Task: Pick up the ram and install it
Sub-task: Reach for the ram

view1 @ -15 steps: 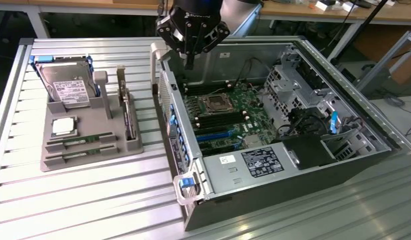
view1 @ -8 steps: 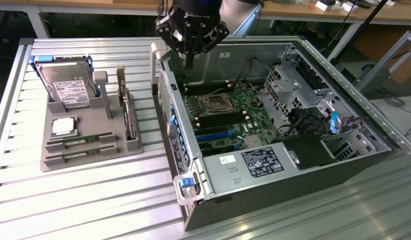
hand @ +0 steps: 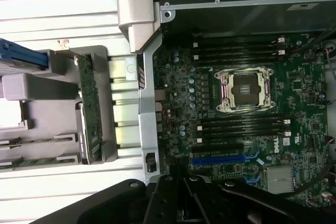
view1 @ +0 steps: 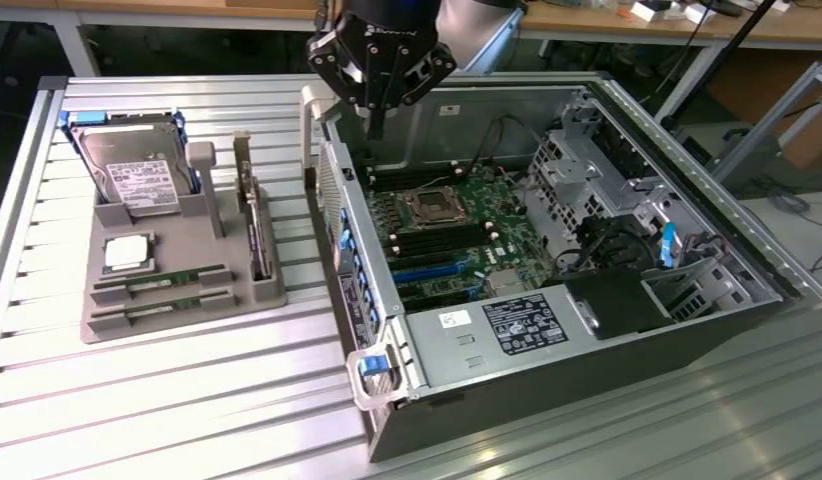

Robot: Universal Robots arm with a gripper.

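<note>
One gray holder point(view1: 184, 245) sits at the left of the exterior view, on the ribbed metal bench point(view1: 158, 400). In its upper left part leans a hard drive point(view1: 131, 172) with a white label. Below the drive lies a square silver processor point(view1: 128, 253). Two thin green ram strips point(view1: 158, 279) lie in slots at the lower end of the holder.

Along the holder's right edge an expansion card stands on its long edge in a slot. It is a thin green board. In the wrist view the card point(hand: 87, 103) is seen from above, beside the wall of the case.

To the right of the holder, at the top middle of the frame, the black gripper point(view1: 375, 128) points down over the left rim of the open computer case point(view1: 445, 130). Its fingers are pressed together and hold nothing. It does not touch the ram.

Inside the case lies the green motherboard point(view1: 451, 235). On it are a processor socket point(view1: 427, 208) with a metal frame and dark memory slots point(hand: 239, 51) on both sides of the socket.
</note>
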